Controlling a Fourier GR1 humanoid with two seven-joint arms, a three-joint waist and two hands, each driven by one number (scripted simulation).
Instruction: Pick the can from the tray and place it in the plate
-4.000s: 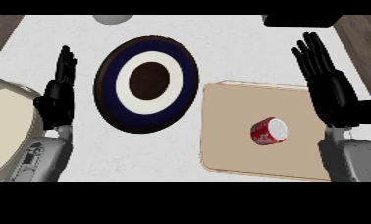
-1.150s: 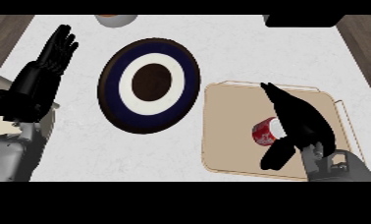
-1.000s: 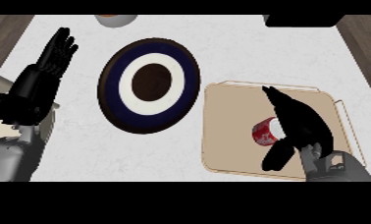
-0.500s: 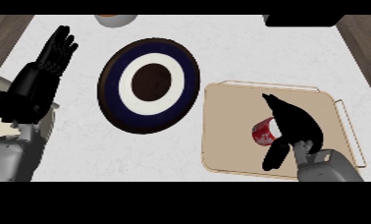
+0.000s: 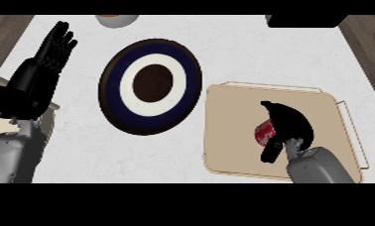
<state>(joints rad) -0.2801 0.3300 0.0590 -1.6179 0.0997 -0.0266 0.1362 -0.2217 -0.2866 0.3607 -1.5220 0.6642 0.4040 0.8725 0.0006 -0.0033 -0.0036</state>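
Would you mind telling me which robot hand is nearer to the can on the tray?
The right robot hand: it is curled over the can on the tray. The left robot hand rests open at the left edge, beyond the plate.

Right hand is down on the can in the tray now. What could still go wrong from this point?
1. The right hand covers most of the can, so how its fingers sit on it cannot be seen; the can might slip or tip on lifting.
2. The can lies inside the tray; a low carry toward the plate could catch the tray's rim.
3. The left hand rests open beside the plate, close to where the can should land.
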